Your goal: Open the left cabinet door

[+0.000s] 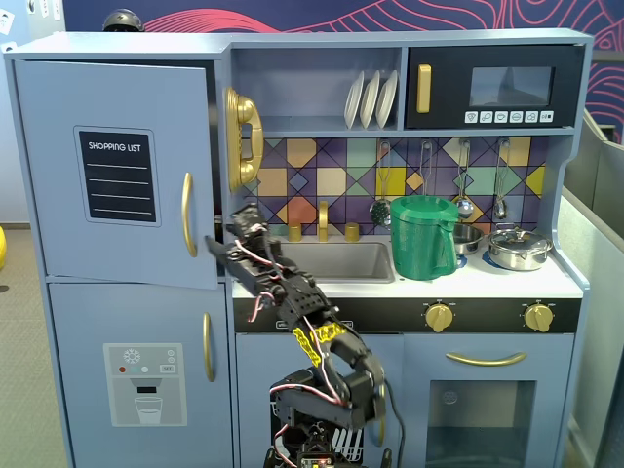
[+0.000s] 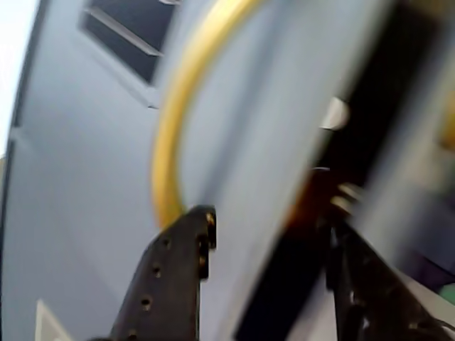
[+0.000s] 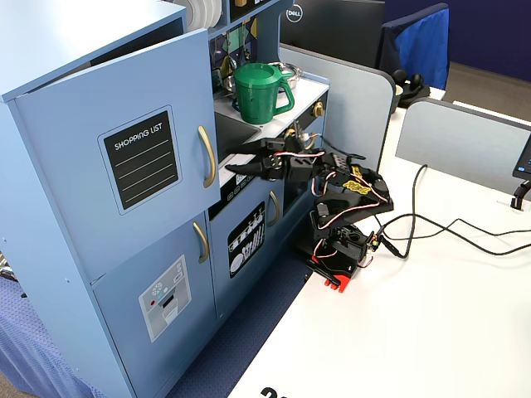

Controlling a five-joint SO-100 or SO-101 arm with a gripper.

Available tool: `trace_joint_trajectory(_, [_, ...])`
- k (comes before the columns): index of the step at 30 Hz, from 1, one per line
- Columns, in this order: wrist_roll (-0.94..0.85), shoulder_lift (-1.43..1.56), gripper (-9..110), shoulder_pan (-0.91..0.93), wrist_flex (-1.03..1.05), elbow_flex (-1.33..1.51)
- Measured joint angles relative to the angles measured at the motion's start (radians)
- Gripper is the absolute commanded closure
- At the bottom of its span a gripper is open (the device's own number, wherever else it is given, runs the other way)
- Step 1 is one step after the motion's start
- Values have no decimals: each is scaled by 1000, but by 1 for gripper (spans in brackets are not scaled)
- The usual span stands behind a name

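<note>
Door-opening is partly done: the left cabinet door (image 1: 117, 171) at the kitchen's upper left stands ajar, the gripper (image 3: 235, 160) spread around its free edge beside the gold handle (image 1: 187, 214), so next, probably, a wider outward swing.

Painted board, gilt trim, black plastic fingers

The left cabinet door (image 1: 117, 175) looks like smooth, matt light-blue painted board with a matt black chalkboard panel (image 1: 116, 176); its handle (image 1: 187, 214) is glossy gold. My gripper (image 3: 235, 159) is matt black plastic; the jug (image 1: 423, 237) is shiny green plastic.
</note>
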Motion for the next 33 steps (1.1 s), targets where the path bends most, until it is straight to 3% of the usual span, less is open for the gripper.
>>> trace_joint_trajectory(7, [63, 55, 92, 109, 94, 0])
trace_joint_trajectory(16, [133, -222, 92, 187, 57, -100])
trace_joint_trajectory(24, [8, -337, 93, 58, -64, -160])
trace_joint_trajectory(33, [-186, -213, 93, -178, -196, 32])
